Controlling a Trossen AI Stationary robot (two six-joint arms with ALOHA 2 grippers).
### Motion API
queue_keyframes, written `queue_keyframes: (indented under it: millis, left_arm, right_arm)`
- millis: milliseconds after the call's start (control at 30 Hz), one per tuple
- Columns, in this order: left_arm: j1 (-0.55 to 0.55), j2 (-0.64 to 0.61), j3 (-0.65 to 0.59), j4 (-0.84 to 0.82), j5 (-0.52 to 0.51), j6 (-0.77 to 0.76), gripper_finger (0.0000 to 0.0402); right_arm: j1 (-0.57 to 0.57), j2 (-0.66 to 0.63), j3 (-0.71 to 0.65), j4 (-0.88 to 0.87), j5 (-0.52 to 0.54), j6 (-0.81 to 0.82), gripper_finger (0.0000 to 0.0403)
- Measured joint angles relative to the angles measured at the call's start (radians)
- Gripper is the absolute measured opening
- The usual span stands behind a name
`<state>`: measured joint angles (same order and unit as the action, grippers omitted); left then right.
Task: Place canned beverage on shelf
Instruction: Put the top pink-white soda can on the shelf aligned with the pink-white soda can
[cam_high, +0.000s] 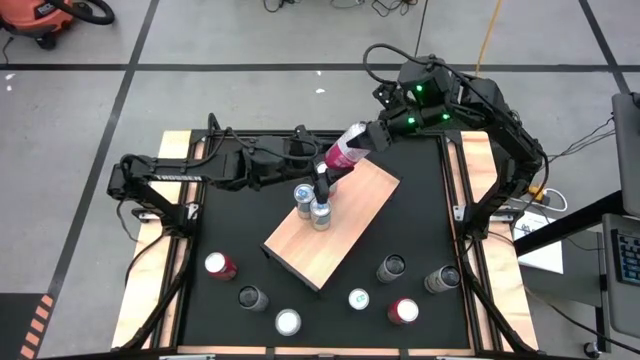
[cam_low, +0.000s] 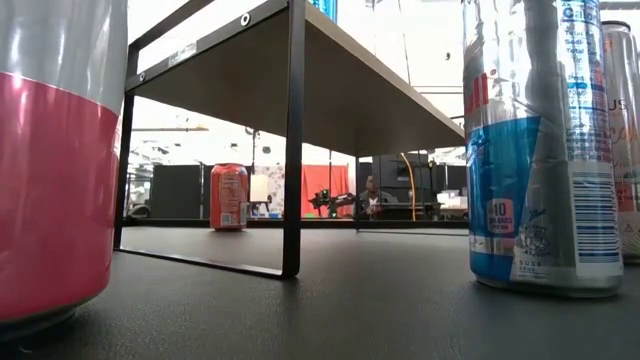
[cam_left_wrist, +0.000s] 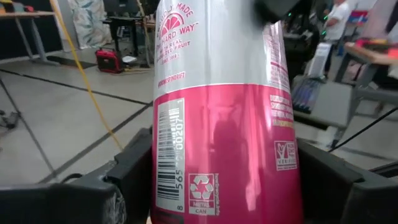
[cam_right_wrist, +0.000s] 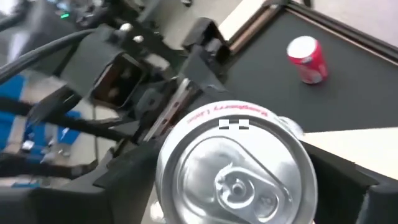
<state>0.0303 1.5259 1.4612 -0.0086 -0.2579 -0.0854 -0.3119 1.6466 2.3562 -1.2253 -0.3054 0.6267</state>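
The pink-and-silver can (cam_high: 347, 148) hangs tilted above the shelf's (cam_high: 345, 225) 12 o'clock edge, between the two grippers. The left gripper (cam_high: 322, 185) holds the can's lower, pink end, one finger on each side of it; in the left wrist view the can (cam_left_wrist: 224, 118) fills the gap between the dark fingers (cam_left_wrist: 134, 171). The right gripper (cam_high: 372, 133) sits at the can's upper end, at about 1 o'clock from the shelf centre; its fingers flank the can top (cam_right_wrist: 236, 165) in the right wrist view, but contact cannot be confirmed. Three cans (cam_high: 312, 205) stand upright on the shelf, touching, directly below the left gripper. Other cans stand on the black tabletop (cam_high: 420, 200) around the shelf's 6 o'clock side.
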Motion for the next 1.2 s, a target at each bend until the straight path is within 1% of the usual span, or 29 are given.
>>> queue_keyframes:
  millis: [100,300,400,533,633,900,1000,1133,1200]
  left_arm:
    - [-0.001,-0.01,0.0,0.002,0.008,-0.045,0.0292]
    - [-0.002,-0.032,-0.001,0.029,0.007,-0.057,0.0292]
    - [-0.006,-0.043,-0.001,0.05,0.007,-0.108,0.0292]
    - [-0.027,-0.05,0.0,0.089,0.009,-0.17,0.0293]
    - [-0.053,-0.05,0.0,0.134,0.006,-0.178,0.0293]
    - [-0.126,-0.05,-0.001,0.227,0.005,-0.276,0.0293]
    - [-0.152,-0.05,-0.001,0.283,0.004,-0.276,0.0293]
    - [-0.171,-0.05,-0.001,0.389,0.004,-0.276,0.0293]
    - [-0.174,-0.051,0.0,0.441,0.004,-0.276,0.0293]
  right_arm:
    - [0.0,-0.004,0.0,0.04,-0.019,-0.03,0.035]
    - [0.0,-0.015,0.0,0.125,-0.021,-0.152,0.0367]
    - [-0.003,-0.021,0.0,0.186,-0.071,-0.216,0.037]
    - [-0.011,-0.038,0.0,0.205,-0.139,-0.245,0.037]
    - [-0.009,-0.065,0.0,0.207,-0.146,-0.303,0.037]
    - [-0.009,-0.13,0.0,0.217,-0.147,-0.422,0.037]
    - [-0.006,-0.141,0.0,0.215,-0.189,-0.436,0.037]
    - [0.017,-0.137,0.0,0.224,-0.266,-0.41,0.037]
    - [0.041,-0.136,0.0,0.253,-0.275,-0.395,0.037]
